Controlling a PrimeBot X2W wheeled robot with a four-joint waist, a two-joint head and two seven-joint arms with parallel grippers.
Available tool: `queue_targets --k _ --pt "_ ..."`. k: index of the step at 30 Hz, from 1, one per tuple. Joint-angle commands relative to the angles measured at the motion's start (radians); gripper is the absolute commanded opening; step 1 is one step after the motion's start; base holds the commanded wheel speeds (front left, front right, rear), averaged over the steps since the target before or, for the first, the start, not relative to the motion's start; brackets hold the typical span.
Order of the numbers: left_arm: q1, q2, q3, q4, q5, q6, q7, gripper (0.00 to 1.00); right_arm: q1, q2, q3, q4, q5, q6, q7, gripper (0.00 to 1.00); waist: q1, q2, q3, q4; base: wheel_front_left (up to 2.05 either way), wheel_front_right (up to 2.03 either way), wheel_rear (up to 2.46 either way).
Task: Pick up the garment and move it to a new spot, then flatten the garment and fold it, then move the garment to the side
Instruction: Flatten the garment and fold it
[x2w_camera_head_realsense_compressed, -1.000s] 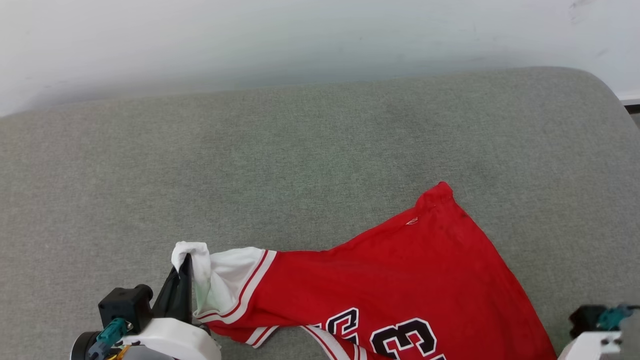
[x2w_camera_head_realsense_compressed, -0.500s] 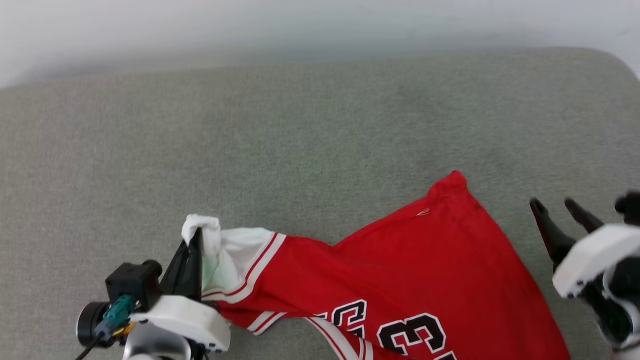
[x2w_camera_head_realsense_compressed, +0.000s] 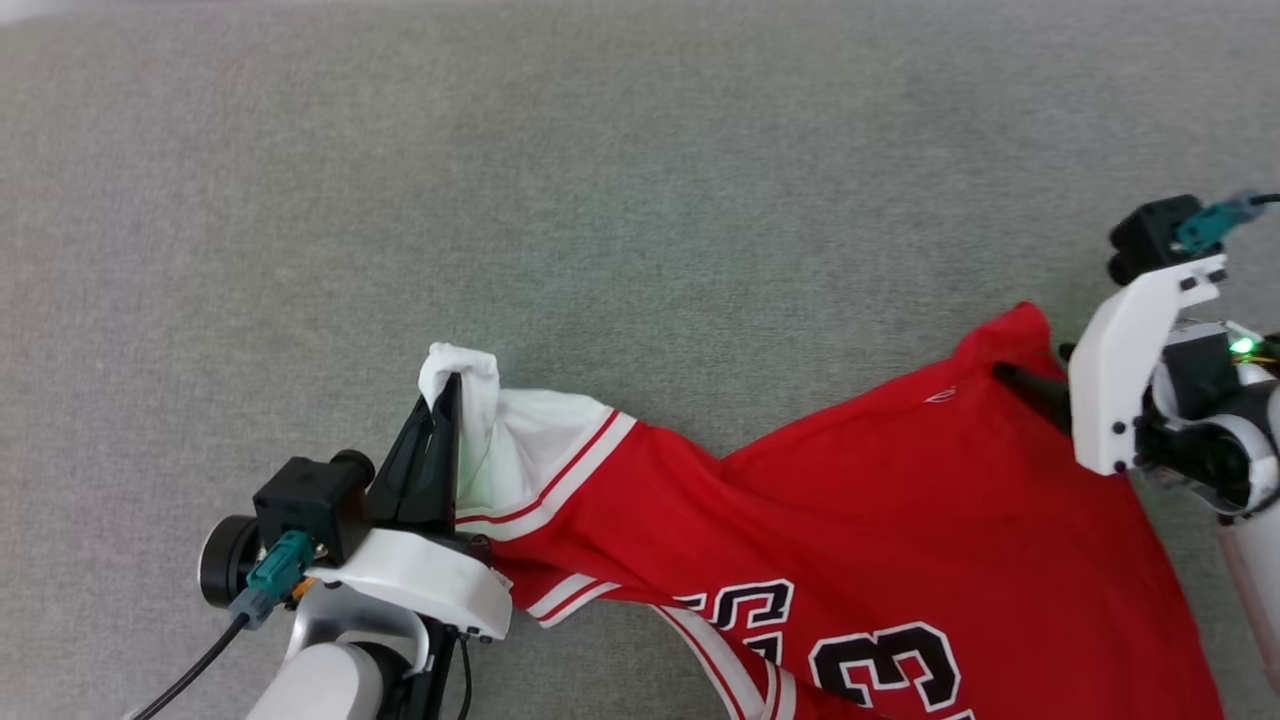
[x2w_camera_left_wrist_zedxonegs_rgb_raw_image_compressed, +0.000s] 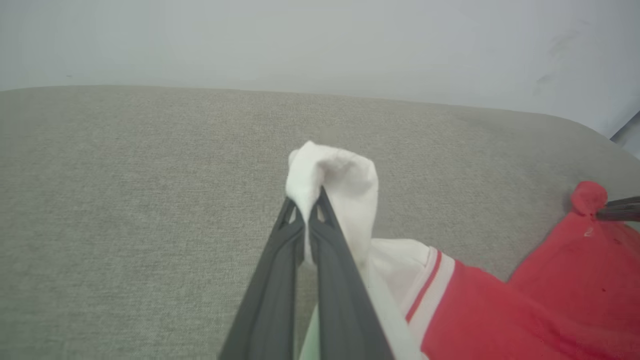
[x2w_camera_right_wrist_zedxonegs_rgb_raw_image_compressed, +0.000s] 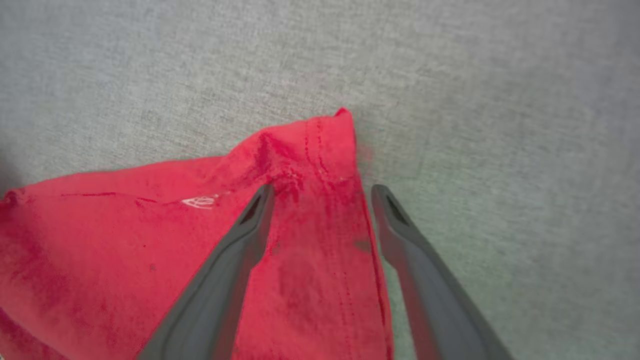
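The garment (x2w_camera_head_realsense_compressed: 850, 520), a red jersey with white sleeves and a black "23", lies partly spread on a grey-green cushion (x2w_camera_head_realsense_compressed: 640, 200). My left gripper (x2w_camera_head_realsense_compressed: 452, 385) is shut on the bunched tip of the white sleeve (x2w_camera_left_wrist_zedxonegs_rgb_raw_image_compressed: 345, 175), lifting it slightly. At the garment's far right red hem corner (x2w_camera_right_wrist_zedxonegs_rgb_raw_image_compressed: 320, 135), my right gripper (x2w_camera_right_wrist_zedxonegs_rgb_raw_image_compressed: 320, 190) is open, its two dark fingers straddling the hem edge just above the cloth. In the head view the right gripper (x2w_camera_head_realsense_compressed: 1030, 362) points left over that corner. The garment's lower part runs off the bottom edge.
The cushion's wide bare surface stretches behind and to the left of the garment. A pale wall (x2w_camera_left_wrist_zedxonegs_rgb_raw_image_compressed: 320, 40) rises behind the cushion's rounded back edge (x2w_camera_left_wrist_zedxonegs_rgb_raw_image_compressed: 550, 117).
The head camera has tilted down. My right gripper opened, came in from the lower right and now straddles the red hem corner. The left gripper still holds the sleeve.
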Motion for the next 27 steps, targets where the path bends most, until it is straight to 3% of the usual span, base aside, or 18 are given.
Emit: queue_targets --k 1,8,9,10,18,27 --pt "-0.012 -0.002 0.001 0.004 0.000 -0.002 -0.006 0.00 -0.012 -0.001 0.011 0.013 0.004 0.000 0.008 1.00 -0.0001 0.0000 0.018 0.017 0.00 0.00 0.00" --pt "-0.034 -0.019 -0.015 0.034 -0.006 -0.016 -0.021 0.00 -0.024 -0.008 0.095 0.128 0.059 0.000 0.039 1.00 -0.0001 0.0000 0.034 0.049 0.00 0.00 0.00" --pt "-0.036 -0.021 -0.015 0.038 -0.008 -0.017 -0.023 0.00 -0.023 -0.010 0.102 0.143 0.068 -0.001 0.043 0.38 -0.0001 0.0000 0.035 0.052 0.00 0.00 0.00" --pt "-0.037 -0.023 -0.015 0.041 -0.010 -0.018 -0.026 0.00 -0.020 -0.011 0.110 0.155 0.073 -0.001 0.047 0.00 -0.0001 0.0000 0.033 0.053 0.00 0.00 0.00" --pt "-0.019 -0.016 -0.009 0.082 -0.029 -0.026 -0.037 0.00 -0.048 -0.027 0.158 0.178 0.118 0.000 0.017 0.00 -0.0001 0.0000 -0.042 0.032 0.00 0.00 0.00" --pt "-0.120 0.015 0.030 0.147 -0.068 -0.075 -0.022 0.00 -0.121 -0.042 0.150 0.178 0.062 0.000 -0.157 0.00 -0.0001 0.0000 -0.181 -0.022 0.00 0.00 0.00"
